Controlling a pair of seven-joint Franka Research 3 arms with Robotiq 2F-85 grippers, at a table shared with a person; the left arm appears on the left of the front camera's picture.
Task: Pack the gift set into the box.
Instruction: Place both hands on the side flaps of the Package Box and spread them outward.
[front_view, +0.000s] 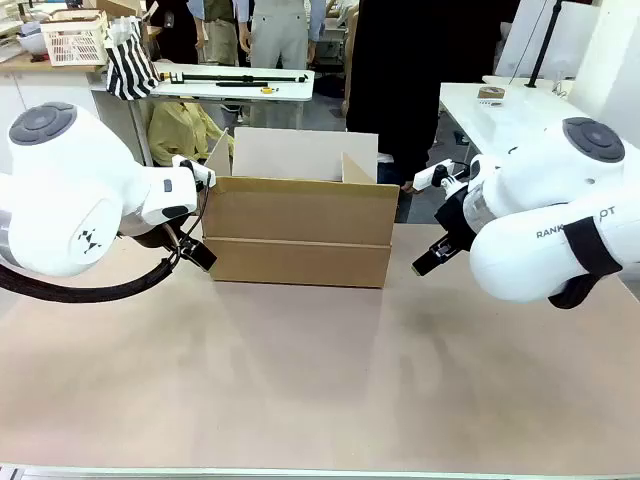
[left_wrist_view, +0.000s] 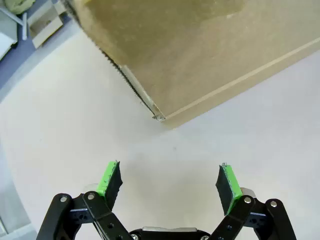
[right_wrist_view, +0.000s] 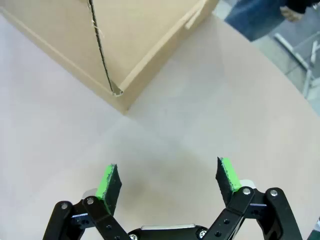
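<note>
Here, left pincer (left_wrist_view: 169, 174) and right pincer (right_wrist_view: 168, 172) agape, empty, near box (front_view: 300, 215).

Front view faces across the table (front_view: 300, 380); wrist views closely share the box (front_view: 300, 212).

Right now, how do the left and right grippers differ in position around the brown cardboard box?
The left gripper faces the left bottom corner of the brown corrugated cardboard box; the right gripper faces its right one. In the front view the left gripper looks closer to the box than the right gripper. Both are open and empty.
</note>
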